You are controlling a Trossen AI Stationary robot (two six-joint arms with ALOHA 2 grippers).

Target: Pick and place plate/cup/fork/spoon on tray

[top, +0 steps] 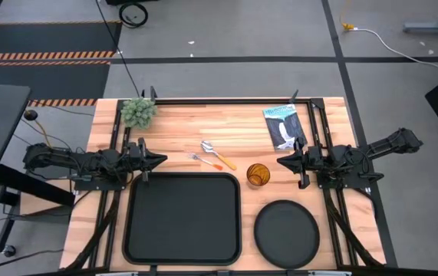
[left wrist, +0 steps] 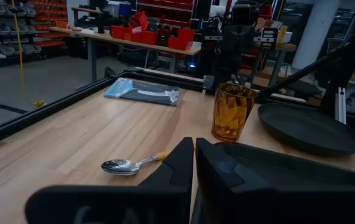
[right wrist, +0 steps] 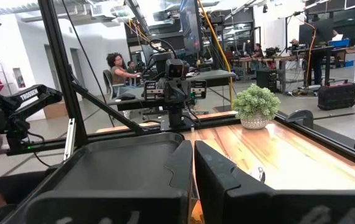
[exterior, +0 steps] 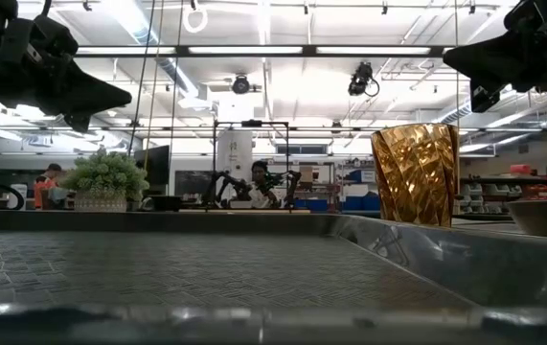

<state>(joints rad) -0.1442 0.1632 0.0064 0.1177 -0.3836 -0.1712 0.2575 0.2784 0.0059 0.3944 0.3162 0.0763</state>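
Note:
The black rectangular tray (top: 183, 218) lies at the table's near middle. The round black plate (top: 286, 232) lies to its right on the table. The amber cup (top: 258, 175) stands upright between them, a little farther back. The spoon (top: 212, 150) and the fork (top: 202, 161), both with orange handles, lie on the wood beyond the tray. My left gripper (top: 161, 159) hovers shut above the tray's far left corner. My right gripper (top: 281, 162) hovers shut right of the cup. In the left wrist view the spoon (left wrist: 127, 165), cup (left wrist: 232, 112) and plate (left wrist: 308, 127) show.
A small potted plant (top: 138, 112) stands at the far left of the table. A flat blue-and-white packet (top: 284, 126) lies at the far right. Black frame rails run along the table's left, right and far edges. People sit in the room beyond the table.

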